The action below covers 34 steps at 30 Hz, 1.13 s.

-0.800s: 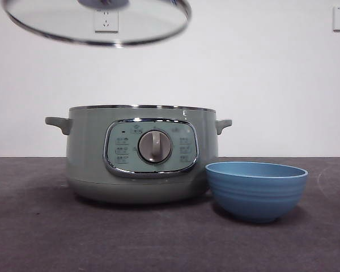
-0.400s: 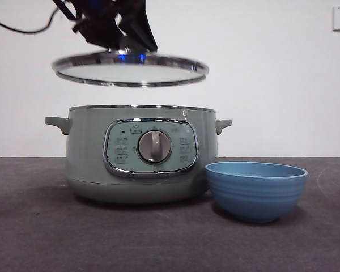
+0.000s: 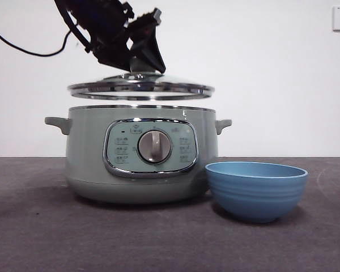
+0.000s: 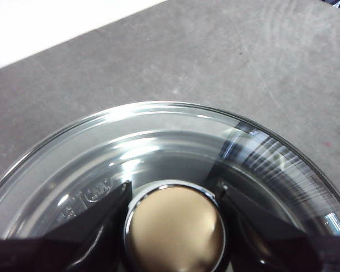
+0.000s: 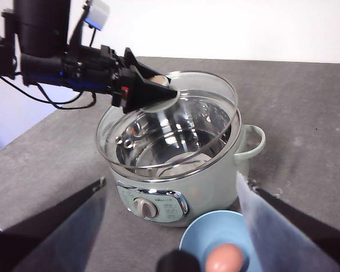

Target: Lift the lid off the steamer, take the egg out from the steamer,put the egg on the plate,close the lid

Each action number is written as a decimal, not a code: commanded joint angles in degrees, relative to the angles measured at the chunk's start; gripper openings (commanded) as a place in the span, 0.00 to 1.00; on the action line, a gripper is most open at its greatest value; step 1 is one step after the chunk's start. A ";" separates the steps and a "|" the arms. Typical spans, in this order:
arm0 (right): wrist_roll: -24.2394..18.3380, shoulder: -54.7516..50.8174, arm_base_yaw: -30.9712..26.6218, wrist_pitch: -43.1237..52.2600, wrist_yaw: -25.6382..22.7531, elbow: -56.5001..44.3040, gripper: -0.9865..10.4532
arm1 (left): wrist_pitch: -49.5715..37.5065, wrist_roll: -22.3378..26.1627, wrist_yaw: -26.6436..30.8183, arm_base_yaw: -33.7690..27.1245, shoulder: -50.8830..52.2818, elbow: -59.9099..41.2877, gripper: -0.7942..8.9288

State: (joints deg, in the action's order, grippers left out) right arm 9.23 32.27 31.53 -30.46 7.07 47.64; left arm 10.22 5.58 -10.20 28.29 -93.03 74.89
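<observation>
Lowered, lid [image 3: 140, 89] hangs just above steamer [image 3: 141, 153] rim, knob clenched by left end effector [image 3: 137, 59].

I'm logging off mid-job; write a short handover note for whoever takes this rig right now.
Left tool: shut on the knob of the lid, holding it just above the steamer, a gap showing under it.
Right tool: open, above the plate.
The egg lies in the plate, which stands in front of the steamer.
Done: lid lifted, egg moved.
Left: lower the lid onto the steamer's rim, level, then release.
</observation>
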 commanded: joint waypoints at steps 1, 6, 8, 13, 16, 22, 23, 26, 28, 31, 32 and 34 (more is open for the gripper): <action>0.39 -0.15 0.09 0.20 -0.13 -0.63 0.42 | -2.73 0.72 -0.42 0.15 -0.63 0.31 0.07; 0.39 -0.15 0.09 0.13 -0.13 -0.63 0.42 | -2.69 0.72 -0.22 0.15 -1.03 0.31 0.07; 0.39 -0.15 0.09 0.13 -0.13 -0.63 0.42 | -2.78 0.72 -0.20 0.11 -1.09 0.31 0.07; 0.39 -0.15 0.09 0.13 -0.11 -0.63 0.42 | -2.69 0.66 -0.33 0.11 -1.92 0.31 0.07; 0.39 -0.15 0.09 0.13 -0.13 -0.63 0.42 | -2.67 0.63 -0.37 0.20 -3.04 0.31 0.07; 0.42 -0.15 0.09 -0.13 -0.09 -0.63 0.42 | -1.57 0.48 0.13 0.22 -4.35 0.31 0.07; 0.39 -0.15 0.09 -0.13 -0.09 -0.63 0.42 | -1.55 0.48 0.37 0.22 -4.35 0.31 0.07; 0.39 -0.15 0.09 -0.13 -0.09 -0.63 0.42 | -1.07 0.46 1.05 0.22 -4.35 0.31 0.07; 0.39 -0.15 0.09 -0.13 -0.09 -0.63 0.42 | 0.50 0.42 1.03 0.22 -4.35 0.31 0.07; 0.37 -0.13 0.09 -0.13 -0.07 -0.63 0.42 | 2.82 0.44 1.05 0.22 -4.35 0.31 0.09; 0.39 -0.13 0.09 -0.13 -0.04 -0.63 0.42 | 3.19 0.44 1.03 0.22 -4.35 0.31 0.10; 0.39 -0.13 0.09 -0.15 0.07 -0.63 0.42 | 3.34 0.42 1.03 0.22 -4.33 0.31 0.26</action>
State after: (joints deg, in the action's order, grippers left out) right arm 9.23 32.27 31.53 -30.85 7.09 47.64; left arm 12.53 5.50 -9.61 28.32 -96.57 75.68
